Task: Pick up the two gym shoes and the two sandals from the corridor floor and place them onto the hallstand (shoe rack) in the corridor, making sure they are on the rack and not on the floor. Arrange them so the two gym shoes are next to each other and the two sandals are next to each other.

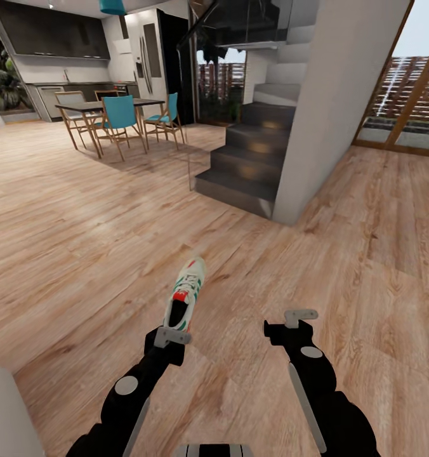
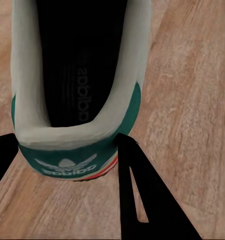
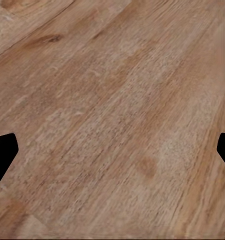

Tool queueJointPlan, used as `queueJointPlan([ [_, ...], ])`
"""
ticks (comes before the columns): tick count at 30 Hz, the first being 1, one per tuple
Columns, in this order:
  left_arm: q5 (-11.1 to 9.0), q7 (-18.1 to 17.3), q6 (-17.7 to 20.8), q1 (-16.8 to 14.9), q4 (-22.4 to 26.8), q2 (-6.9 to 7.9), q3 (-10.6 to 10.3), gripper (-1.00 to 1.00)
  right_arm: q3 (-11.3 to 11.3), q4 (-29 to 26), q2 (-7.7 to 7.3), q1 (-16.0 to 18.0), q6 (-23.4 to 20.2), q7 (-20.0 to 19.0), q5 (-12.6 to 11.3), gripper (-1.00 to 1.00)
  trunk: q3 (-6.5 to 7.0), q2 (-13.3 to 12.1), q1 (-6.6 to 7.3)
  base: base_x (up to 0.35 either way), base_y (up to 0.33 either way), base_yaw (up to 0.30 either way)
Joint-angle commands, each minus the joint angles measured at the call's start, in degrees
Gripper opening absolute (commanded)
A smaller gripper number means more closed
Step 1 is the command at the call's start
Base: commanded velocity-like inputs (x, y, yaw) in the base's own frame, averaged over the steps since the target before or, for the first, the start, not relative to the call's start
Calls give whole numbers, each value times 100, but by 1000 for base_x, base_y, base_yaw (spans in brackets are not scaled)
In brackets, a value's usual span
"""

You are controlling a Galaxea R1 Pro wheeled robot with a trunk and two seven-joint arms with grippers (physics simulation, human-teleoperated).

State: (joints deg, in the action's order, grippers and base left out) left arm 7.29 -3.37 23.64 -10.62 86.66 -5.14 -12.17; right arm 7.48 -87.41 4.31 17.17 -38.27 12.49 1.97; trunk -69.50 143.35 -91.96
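left gripper (image 2: 67, 150) fingers pinch the gym shoe (image 1: 185, 295) at its heel collar, light, soft-sided, likely to swing; right gripper (image 3: 112, 145) spread, empty.

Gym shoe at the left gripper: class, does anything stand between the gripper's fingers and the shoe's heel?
Nothing visible does. In the left wrist view the gym shoe has its heel right between the two dark fingers, with no object between them and it. The head view shows the left gripper at the heel, above bare wood floor.
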Motion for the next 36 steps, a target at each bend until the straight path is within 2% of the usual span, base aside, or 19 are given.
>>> queueJointPlan([
  [1,62,-41,33,-2,10,-3,5,-100,8,-4,-1,3,-35,18,19,100,-4,2,4,-269,-182,0],
  [7,62,-78,-15,-2,20,3,21,-100,2,-5,-1,4,44,9,20,100,-4,2,4,-290,-136,0],
  [10,57,-93,-60,-2,22,19,58,-100,0,-4,-1,0,335,2,22,100,-4,2,4,-320,-62,0],
  [12,52,-98,-179,-2,22,29,150,-100,0,-4,-7,-5,928,6,23,100,-4,2,4,-329,-17,0],
  [13,48,-96,-348,1,20,25,243,-100,0,-4,-8,-8,1381,7,23,100,-4,2,4,-332,-7,0],
  [14,47,-95,-467,10,19,21,304,-100,1,-4,-9,-11,1659,7,23,100,-4,2,4,-333,-4,0],
  [18,-5,-94,-701,151,18,7,430,-100,0,-4,-9,-31,2241,9,23,100,-4,2,4,-334,-2,0],
  [23,-171,-79,-744,226,14,23,427,-100,-1,-14,-9,-108,2305,20,23,100,-4,2,4,-323,0,0],
  [28,-190,-60,-694,234,15,17,400,-100,-1,-28,-9,-123,2220,25,25,100,-4,2,4,-229,-72,0],
  [33,-192,-69,-686,235,9,21,411,-100,-1,-30,-3,-126,2176,30,23,100,-4,2,4,-94,-261,0],
  [36,-193,-79,-686,235,9,28,415,-100,-1,-30,-2,-124,1982,33,23,100,-4,2,4,-18,-317,0],
])
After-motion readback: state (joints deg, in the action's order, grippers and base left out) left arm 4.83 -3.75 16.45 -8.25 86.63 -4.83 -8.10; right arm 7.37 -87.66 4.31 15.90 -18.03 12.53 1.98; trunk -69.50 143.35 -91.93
